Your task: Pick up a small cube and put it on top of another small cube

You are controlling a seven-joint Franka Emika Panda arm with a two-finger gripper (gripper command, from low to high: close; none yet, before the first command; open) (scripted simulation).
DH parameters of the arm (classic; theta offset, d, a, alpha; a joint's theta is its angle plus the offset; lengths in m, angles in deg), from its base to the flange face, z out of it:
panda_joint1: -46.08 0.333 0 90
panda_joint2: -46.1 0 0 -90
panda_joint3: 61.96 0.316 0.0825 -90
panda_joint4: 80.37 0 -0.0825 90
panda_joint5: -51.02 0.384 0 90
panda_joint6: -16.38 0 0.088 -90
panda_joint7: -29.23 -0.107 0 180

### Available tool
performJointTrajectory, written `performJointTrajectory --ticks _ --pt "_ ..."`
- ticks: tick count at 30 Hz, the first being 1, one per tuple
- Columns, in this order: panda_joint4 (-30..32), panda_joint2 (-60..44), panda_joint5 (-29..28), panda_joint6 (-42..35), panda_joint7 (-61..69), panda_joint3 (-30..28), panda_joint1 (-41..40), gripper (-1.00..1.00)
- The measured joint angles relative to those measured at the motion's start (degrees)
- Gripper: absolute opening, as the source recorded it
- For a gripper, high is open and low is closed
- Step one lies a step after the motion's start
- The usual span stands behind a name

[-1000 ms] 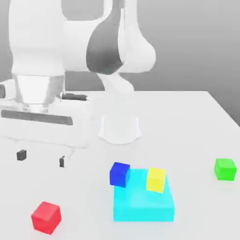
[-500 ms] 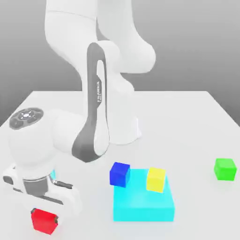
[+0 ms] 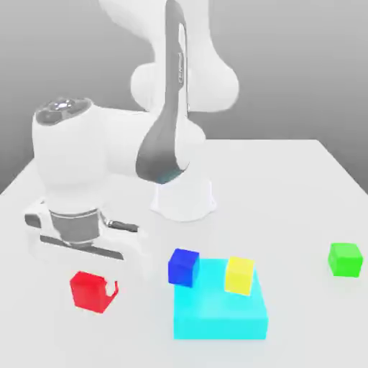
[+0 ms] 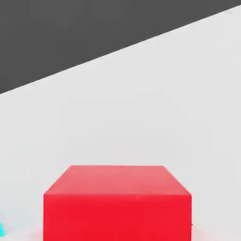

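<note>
Exterior view's left: red cube [image 3: 90, 290] gripped in the pincer [image 3: 93, 291], jaws clamped tight on its sides, one fingertip [image 3: 111, 289] visible against the cube's right face. Cube looks lifted clear of the bench [image 3: 287, 180], hanging under the white hand. Hand view: red cube [image 4: 117, 202] sits square and close in front of the camera, bench [image 4: 155, 103] behind it.

Just right of that: blue cube [image 3: 183, 267] on the back-left corner of the large flat cyan block [image 3: 219, 309]. Yellow cube [image 3: 239, 275] sits on top of the cyan block. Far on the exterior view's right, green cube [image 3: 345, 259], alone, well apart from the rest.

Judgement: grasp done, carry phase next; target cube not obvious, blue is nearest.

Risks:
- Blue and yellow are close together, cyan block right under them. Low carry height could clip blue or the cyan edge and shove the target.
- The fingers flank the red cube; coming down on blue, a finger may hit yellow or the cyan block, since clearance there is small.
- Off-centre or rotated placement means red overhangs and topples on release; same-size cubes give little margin.
- Grip looks near the cube's upper half; can't tell how centred it is, so slip or tilt in transit is possible.
- Releasing too high means a bounce off.
</note>
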Motion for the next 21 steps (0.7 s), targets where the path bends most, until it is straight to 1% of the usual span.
performJointTrajectory --ticks 5,11,13,17,18,21 --pt "6.62 10.41 -1.55 -3.65 -7.73 2.46 2.99 -1.00" --pt "14.55 22.74 -2.07 -8.08 -16.05 7.91 4.70 -1.00" --pt "15.96 22.00 -2.21 -5.94 -17.23 8.77 4.82 -1.00" --pt "17.35 14.81 -2.40 2.62 -17.75 9.46 4.48 -1.00" --pt "17.61 13.01 -2.42 4.66 -17.76 9.50 4.48 1.00" --pt "17.61 13.01 -2.42 4.66 -17.76 9.50 4.48 1.00"
